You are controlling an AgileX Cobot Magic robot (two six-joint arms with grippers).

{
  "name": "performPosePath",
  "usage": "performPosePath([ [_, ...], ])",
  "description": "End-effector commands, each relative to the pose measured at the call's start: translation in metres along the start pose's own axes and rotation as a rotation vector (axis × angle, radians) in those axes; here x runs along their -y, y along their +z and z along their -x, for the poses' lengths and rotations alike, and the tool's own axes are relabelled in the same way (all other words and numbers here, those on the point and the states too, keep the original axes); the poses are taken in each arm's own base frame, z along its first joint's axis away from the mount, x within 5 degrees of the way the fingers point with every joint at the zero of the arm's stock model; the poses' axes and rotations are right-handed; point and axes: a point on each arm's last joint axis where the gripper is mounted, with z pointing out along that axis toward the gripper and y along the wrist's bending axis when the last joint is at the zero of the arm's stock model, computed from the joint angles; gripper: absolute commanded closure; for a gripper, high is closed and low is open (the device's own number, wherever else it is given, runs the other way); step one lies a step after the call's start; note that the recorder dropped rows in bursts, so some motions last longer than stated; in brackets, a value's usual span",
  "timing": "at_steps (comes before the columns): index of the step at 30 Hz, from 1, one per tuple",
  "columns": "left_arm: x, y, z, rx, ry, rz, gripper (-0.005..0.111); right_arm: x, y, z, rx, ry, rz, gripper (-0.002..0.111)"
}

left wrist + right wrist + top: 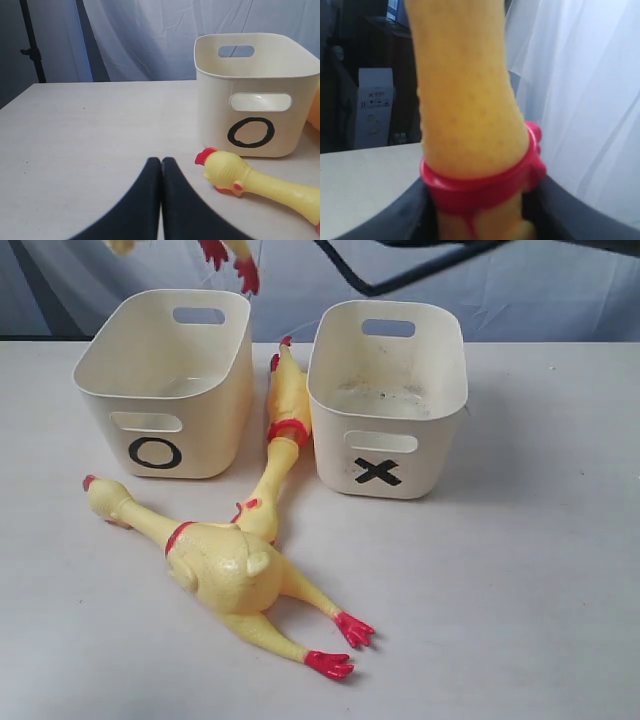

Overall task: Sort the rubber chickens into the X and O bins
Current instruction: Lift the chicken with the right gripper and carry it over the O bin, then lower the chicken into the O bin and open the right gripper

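The O bin (160, 370) stands at the left and the X bin (385, 390) at the right, and both look empty. A slim rubber chicken (285, 410) lies between them. One plump chicken (225, 565) lies in front, its head (225, 172) ahead and to the right of my left gripper (161, 161), which is shut with nothing in it, well above the table to the left of the O bin (250, 100). My right gripper (480, 210) is shut on the third chicken (465, 90) at its red neck ring (485, 187). Only that chicken's red feet (230, 258) show, high over the O bin.
A black arm part (400, 275) crosses the top of the exterior view above the X bin. The white table (520, 580) runs wide to the right and front. Pale curtains hang behind it, and a cardboard box (374, 107) stands beyond its edge.
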Motion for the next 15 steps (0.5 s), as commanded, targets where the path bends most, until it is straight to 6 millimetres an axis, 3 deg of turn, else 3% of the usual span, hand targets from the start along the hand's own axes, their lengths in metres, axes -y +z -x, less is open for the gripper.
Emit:
performPosePath([
  [1,0.000,-0.001,0.002,0.022,-0.005,-0.004,0.107,0.001,0.025,-0.004,0.018,0.025,0.040,0.109],
  [5,0.000,-0.001,0.002,0.022,-0.005,-0.004,0.107,-0.014,0.054,-0.037,-0.044,0.058,0.091,0.109],
  [8,0.000,-0.001,0.002,0.022,-0.005,-0.004,0.107,-0.022,0.072,-0.061,-0.083,-0.032,0.107,0.109],
  [15,0.000,-0.001,0.002,0.022,-0.005,-0.004,0.107,-0.024,0.113,-0.095,-0.105,-0.076,0.083,0.109],
])
